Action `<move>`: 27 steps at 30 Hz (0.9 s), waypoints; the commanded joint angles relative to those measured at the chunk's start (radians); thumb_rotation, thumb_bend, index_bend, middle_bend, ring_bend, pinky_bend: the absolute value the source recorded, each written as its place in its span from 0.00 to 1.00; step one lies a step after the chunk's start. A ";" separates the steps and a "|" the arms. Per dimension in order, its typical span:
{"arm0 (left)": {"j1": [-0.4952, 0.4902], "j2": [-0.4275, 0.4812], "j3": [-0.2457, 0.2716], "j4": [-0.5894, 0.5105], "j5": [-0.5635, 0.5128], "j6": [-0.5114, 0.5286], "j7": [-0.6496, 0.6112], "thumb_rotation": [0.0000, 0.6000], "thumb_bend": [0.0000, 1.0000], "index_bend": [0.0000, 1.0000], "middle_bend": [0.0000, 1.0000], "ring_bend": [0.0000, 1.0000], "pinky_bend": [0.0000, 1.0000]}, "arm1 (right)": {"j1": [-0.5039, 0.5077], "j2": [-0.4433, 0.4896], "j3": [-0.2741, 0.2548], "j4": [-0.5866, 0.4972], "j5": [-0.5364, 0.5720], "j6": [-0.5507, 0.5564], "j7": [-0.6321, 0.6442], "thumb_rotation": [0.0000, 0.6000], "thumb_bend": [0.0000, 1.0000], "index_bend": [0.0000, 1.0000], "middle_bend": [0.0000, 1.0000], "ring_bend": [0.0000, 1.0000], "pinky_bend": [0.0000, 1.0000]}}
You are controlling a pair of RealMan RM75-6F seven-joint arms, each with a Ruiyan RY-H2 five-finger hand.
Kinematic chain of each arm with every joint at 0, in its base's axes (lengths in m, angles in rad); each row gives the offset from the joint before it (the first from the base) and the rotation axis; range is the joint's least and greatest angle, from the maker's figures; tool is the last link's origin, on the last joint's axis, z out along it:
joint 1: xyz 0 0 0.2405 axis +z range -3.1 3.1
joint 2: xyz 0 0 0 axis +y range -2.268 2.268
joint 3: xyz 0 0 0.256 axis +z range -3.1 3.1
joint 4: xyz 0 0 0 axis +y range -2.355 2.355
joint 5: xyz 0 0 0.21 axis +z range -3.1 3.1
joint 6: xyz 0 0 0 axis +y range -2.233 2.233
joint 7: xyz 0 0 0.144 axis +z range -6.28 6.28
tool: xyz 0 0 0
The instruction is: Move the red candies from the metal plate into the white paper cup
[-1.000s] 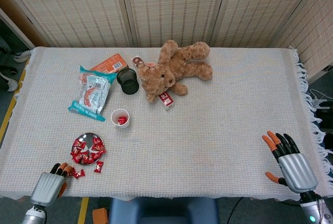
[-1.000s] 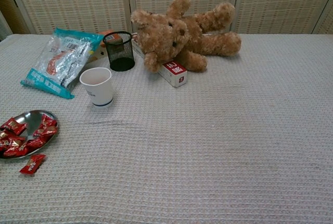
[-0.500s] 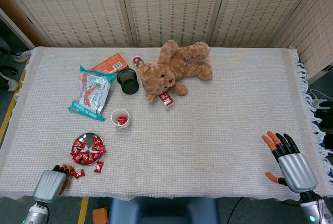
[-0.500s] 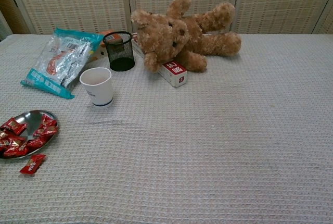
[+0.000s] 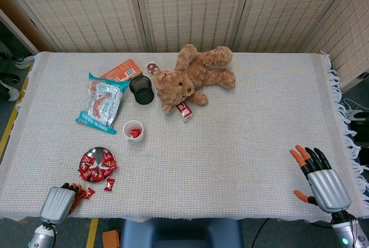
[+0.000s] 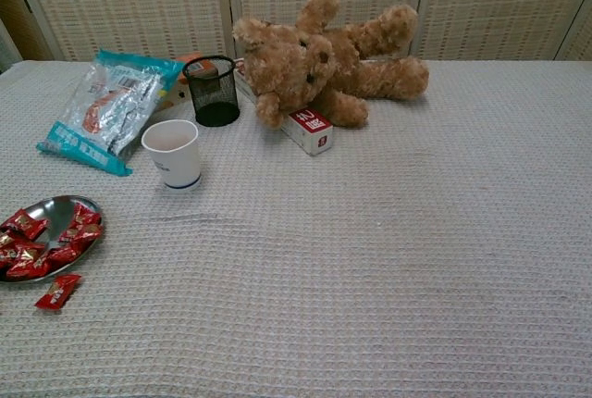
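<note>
Resting on the metal plate [image 5: 97, 154] near the white paper cup [image 5: 134, 130], light, crinkly red candies [image 5: 92, 167] probably suit pinching by their wrapper ends; left robot hand [image 5: 58, 203] grip unclear, right robot hand [image 5: 320, 177] spread, empty.

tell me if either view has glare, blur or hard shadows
Head view: even light, sharp; the metal plate gleams only mildly. Chest view: soft shadows under the teddy bear and white paper cup, focus crisp, no glare.
</note>
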 commanded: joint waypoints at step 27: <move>-0.414 -0.025 -0.318 -0.371 -0.068 -0.278 0.146 1.00 0.41 0.54 0.61 0.57 0.98 | 0.013 -0.014 0.025 0.009 0.067 -0.035 -0.019 1.00 0.02 0.00 0.00 0.00 0.00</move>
